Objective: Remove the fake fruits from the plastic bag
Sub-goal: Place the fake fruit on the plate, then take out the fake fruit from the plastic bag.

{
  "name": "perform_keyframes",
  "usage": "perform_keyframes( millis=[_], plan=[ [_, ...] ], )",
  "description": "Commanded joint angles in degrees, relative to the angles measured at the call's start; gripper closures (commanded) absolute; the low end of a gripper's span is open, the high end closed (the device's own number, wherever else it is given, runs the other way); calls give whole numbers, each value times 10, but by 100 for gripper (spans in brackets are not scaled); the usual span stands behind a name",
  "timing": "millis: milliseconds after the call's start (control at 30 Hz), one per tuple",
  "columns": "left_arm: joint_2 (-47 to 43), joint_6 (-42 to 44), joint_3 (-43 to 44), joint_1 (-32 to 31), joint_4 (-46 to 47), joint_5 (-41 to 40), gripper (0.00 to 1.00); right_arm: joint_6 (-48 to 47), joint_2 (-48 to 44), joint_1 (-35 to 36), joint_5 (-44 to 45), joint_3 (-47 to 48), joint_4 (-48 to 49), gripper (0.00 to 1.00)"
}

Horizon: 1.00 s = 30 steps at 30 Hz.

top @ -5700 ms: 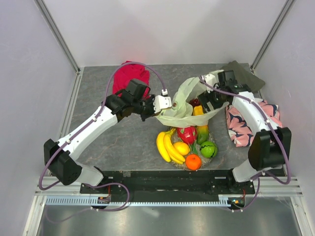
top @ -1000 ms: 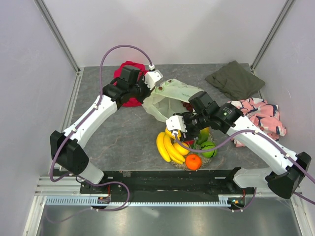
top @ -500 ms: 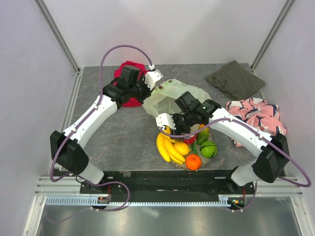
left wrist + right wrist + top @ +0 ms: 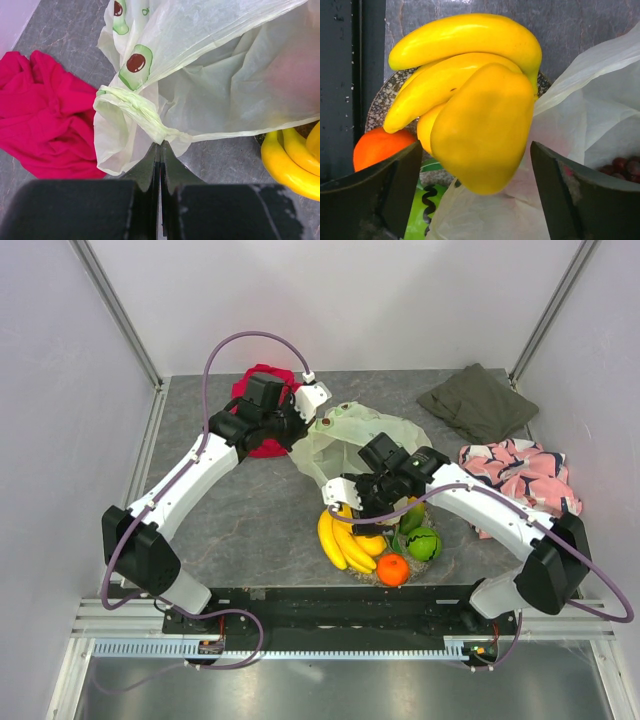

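On the grey stone-look table (image 4: pixel 250 530), a crumpled red cloth (image 4: pixel 45 120) lies at eleven o'clock, an olive cloth (image 4: pixel 478 402) at one o'clock and a pink patterned cloth (image 4: pixel 525 475) at three. A speckled round dish (image 4: pixel 380 105) sits at six o'clock, near the front edge.

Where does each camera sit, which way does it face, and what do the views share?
Top external: fixed high behind the bases, looking down on the table; left arm and right arm show whole.
Left wrist: mounted behind the shut left end effector, looking along it at the plastic bag it pinches, red cloth beside.
Right wrist: mounted behind the open right end effector, looking between its fingers at a yellow fruit, banana bunch, orange.
Shared: plastic bag and banana bunch appear in all three.
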Motion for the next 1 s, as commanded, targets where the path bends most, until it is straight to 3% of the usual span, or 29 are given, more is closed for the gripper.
perform_keyframes(
  millis=[0,200,433,533,733,967],
  plan=[
    [-5,-19,20,1,15,21,99,10,-26,0,19,17,-6,2],
    [0,-23,29,1,16,37,99,37,-27,-45,18,117,-7,2],
    [12,-32,44,1,18,56,98,59,33,-89,-4,176,-7,2],
    [18,-43,61,1,22,67,98,109,83,-93,1,181,26,11],
    [32,-59,103,0,23,74,98,239,190,-117,120,205,137,25],
    [46,-80,128,-3,32,78,98,278,264,-171,271,250,178,22]
  ],
)
